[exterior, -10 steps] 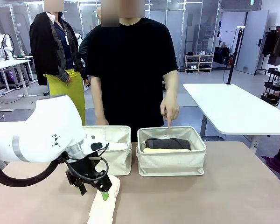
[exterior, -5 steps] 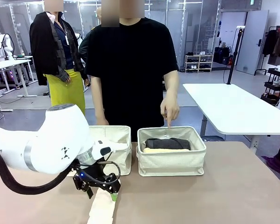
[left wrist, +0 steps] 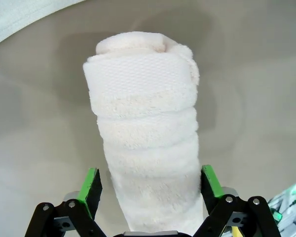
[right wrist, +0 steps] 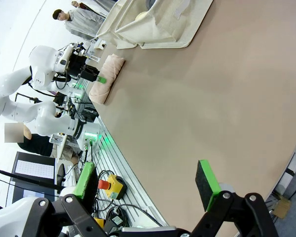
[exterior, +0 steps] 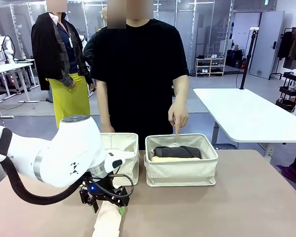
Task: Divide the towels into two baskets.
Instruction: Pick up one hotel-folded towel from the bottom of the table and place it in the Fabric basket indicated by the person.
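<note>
Item one: our left gripper (exterior: 108, 205), low over the near left part of the table (exterior: 246, 207). From the left wrist camera we see its green pads (left wrist: 92, 183) spread wide, one on each side of a cream towel roll (left wrist: 150, 143), with a gap between the left pad and the terry and the right pad right up against it. We log it as astride the roll, not gripping.

Item two: that cream roll, lying flat on the table, its coiled end toward 12 o'clock in the left wrist view. In the front view it lies at 6 o'clock from the left basket (exterior: 122, 153).

Item three: the left basket, cream canvas, partly hidden behind our left arm; we cannot tell its contents.

Item four: the right basket (exterior: 181, 170), just beside the left one at its 3 o'clock. It holds a dark charcoal towel (exterior: 177, 151) with a pale yellow towel (exterior: 171, 159) in front of it.

Item five: a person's hand (exterior: 179, 117), forefinger pointing down over the far rim of the right basket.

Item six: our right gripper (right wrist: 145, 185), pads well apart, nothing between them, above bare table.
</note>
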